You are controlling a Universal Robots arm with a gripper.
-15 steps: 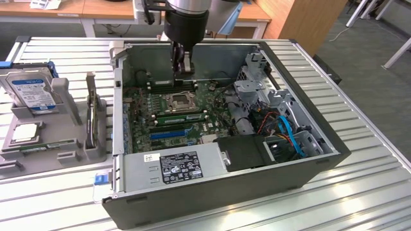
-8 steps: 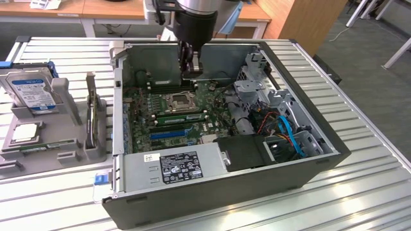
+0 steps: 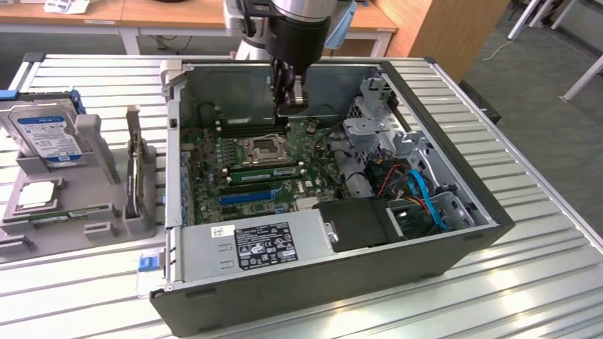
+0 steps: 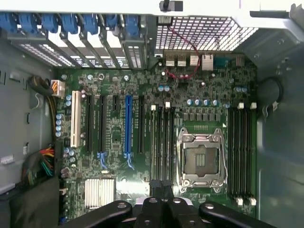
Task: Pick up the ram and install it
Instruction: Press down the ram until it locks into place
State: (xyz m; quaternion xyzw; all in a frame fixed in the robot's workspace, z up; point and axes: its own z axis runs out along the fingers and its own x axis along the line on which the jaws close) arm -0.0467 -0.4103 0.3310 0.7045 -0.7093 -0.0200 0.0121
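Black hand (image 4: 160, 186) fingers pressed together above motherboard (image 4: 114, 137), long thin green ram (image 3: 268, 168) beside processor socket (image 4: 200, 160)

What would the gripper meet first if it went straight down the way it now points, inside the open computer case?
Probably the motherboard, near the memory slots beside the empty processor socket; the gripper hangs shut above them, though depth is unclear.

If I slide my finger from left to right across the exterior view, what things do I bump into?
hard drive with a blue label in the grey holder → upright stick standing in a grey stand → silver power supply with its black sticker → empty processor socket → blue cable → bare metal table.
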